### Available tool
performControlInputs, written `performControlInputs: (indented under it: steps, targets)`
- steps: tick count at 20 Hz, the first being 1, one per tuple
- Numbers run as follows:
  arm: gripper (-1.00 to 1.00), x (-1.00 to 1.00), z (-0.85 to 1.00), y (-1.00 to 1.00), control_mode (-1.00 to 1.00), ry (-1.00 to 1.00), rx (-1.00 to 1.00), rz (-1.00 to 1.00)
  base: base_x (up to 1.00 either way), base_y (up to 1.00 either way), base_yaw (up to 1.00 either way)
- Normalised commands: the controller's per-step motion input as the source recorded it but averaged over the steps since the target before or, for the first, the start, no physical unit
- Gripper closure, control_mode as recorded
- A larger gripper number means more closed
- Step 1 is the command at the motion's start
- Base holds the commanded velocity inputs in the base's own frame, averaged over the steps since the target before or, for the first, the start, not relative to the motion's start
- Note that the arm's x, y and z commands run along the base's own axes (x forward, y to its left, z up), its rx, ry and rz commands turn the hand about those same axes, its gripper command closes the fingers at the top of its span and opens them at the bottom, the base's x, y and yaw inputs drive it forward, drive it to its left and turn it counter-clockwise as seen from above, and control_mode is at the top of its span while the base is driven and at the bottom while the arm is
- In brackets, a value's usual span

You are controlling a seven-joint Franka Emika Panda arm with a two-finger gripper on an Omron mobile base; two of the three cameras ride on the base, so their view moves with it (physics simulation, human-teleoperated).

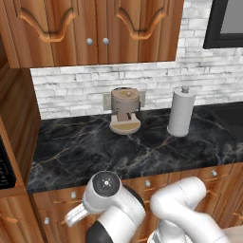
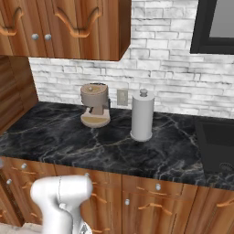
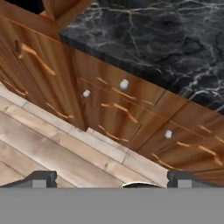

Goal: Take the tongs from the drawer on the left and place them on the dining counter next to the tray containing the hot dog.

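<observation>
Glossy white rounded arm links (image 1: 187, 209), a round dark grey joint cap with a small pale centre mark (image 1: 105, 184), black bands seen between the links, a pale grey stub, two small dark fingers (image 3: 40, 178)

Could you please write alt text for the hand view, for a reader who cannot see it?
The open gripper looks down at closed brown wood drawer fronts with round silver knobs, under a black marble counter, with pale plank floor below.

Black counter (image 1: 95, 147) with pale veins, warm-brown wood drawer (image 3: 118, 89) with silver knob (image 3: 124, 84), white brick backsplash (image 1: 85, 88), white paper towel roll (image 1: 182, 114), tan coffee machine (image 1: 125, 110), pale wood floor (image 3: 43, 148)
</observation>
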Motion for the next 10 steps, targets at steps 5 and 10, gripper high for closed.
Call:
performControlInputs:
  steps: [5, 10]
  targets:
    - [-1.00, 0.00, -0.67, 0.47, -1.00, -0.21, 0.24, 0.02, 0.00, 0.00, 0.00]
    - [-1.00, 0.00, -0.49, 0.18, -1.00, -0.33, 0.15, 0.00, 0.00, 0.00, 0.00]
